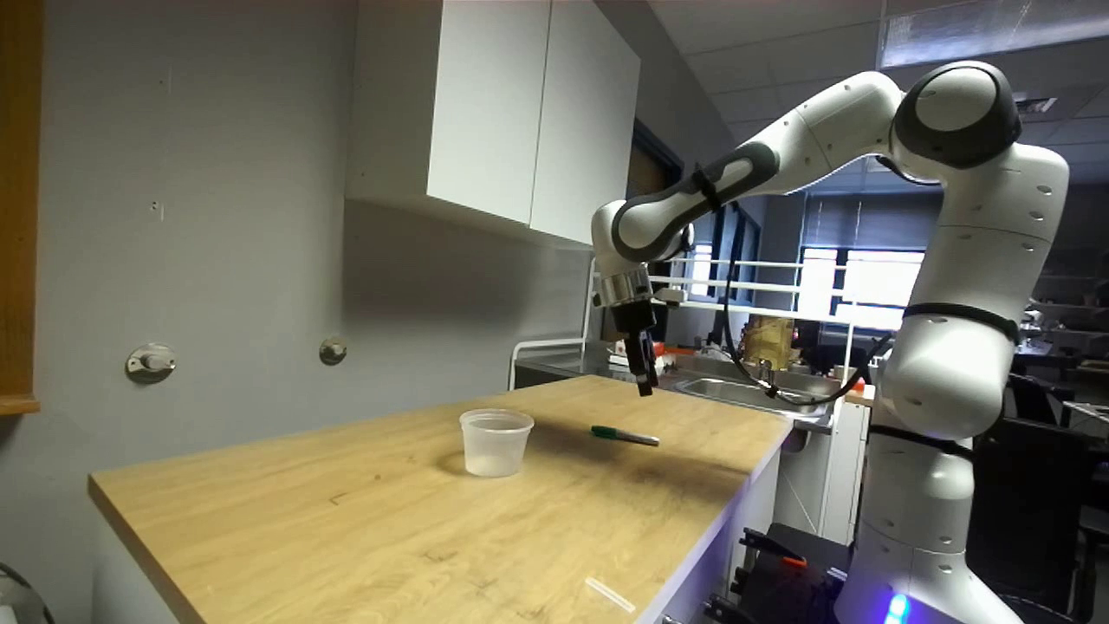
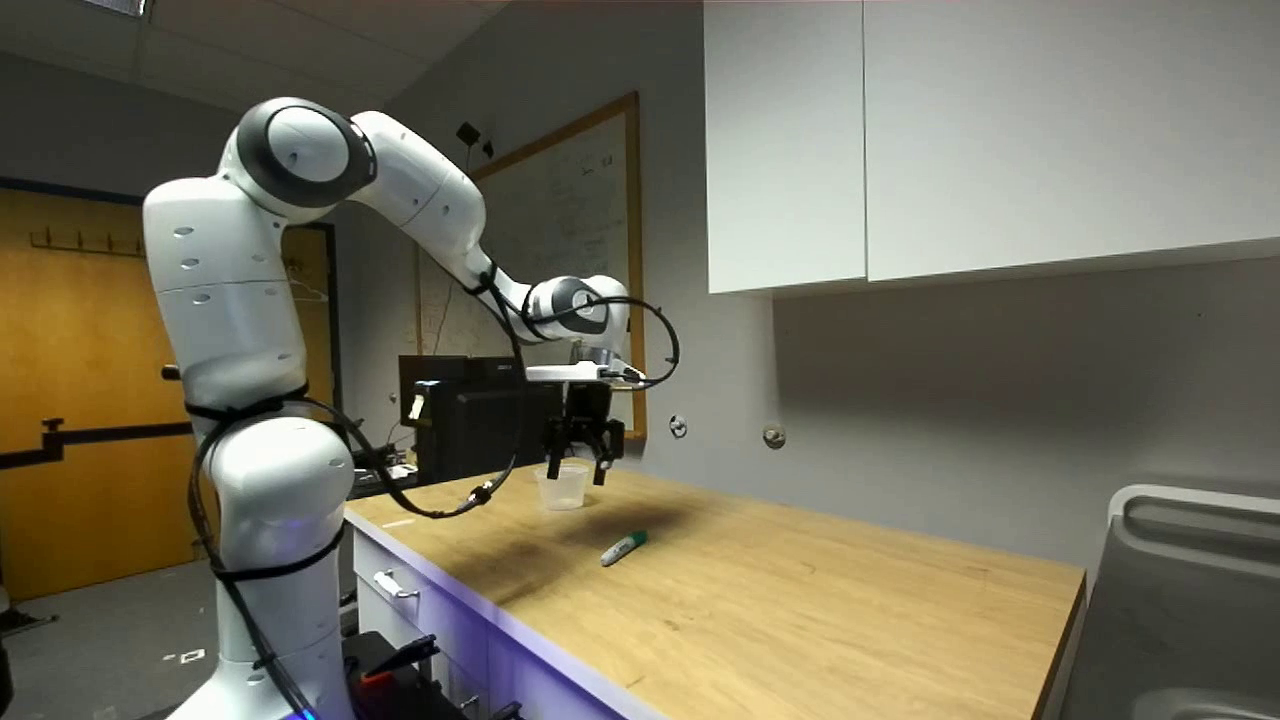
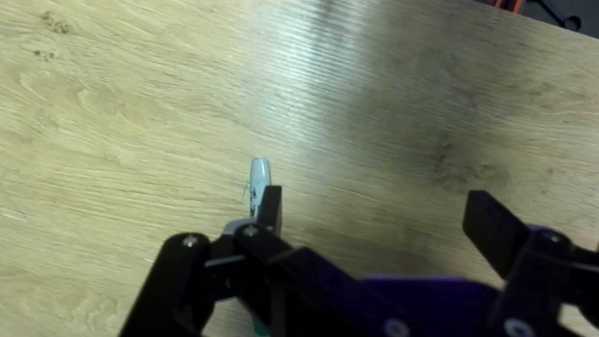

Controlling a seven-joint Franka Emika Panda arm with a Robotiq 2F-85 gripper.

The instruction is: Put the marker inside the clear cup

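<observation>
The marker has a grey body and a green cap. It lies on the wooden counter in both exterior views (image 1: pixel 625 436) (image 2: pixel 623 548). In the wrist view the marker (image 3: pixel 258 180) is behind the left finger, which hides its middle. The clear cup, translucent and whitish, stands upright on the counter in both exterior views (image 1: pixel 495 445) (image 2: pixel 563 491). It is out of the wrist view. My gripper is open and empty above the counter in both exterior views (image 1: pixel 645 388) (image 2: pixel 577 478). In the wrist view its fingers (image 3: pixel 374 191) are wide apart, with the marker to the left of the gap.
The wooden counter (image 1: pixel 346 537) runs along a grey wall. White cupboards (image 1: pixel 494 113) hang above it. A metal sink (image 1: pixel 736 390) and a white rack (image 1: pixel 554 344) stand beyond one end. A clear strip (image 1: pixel 610 594) lies near the counter's edge.
</observation>
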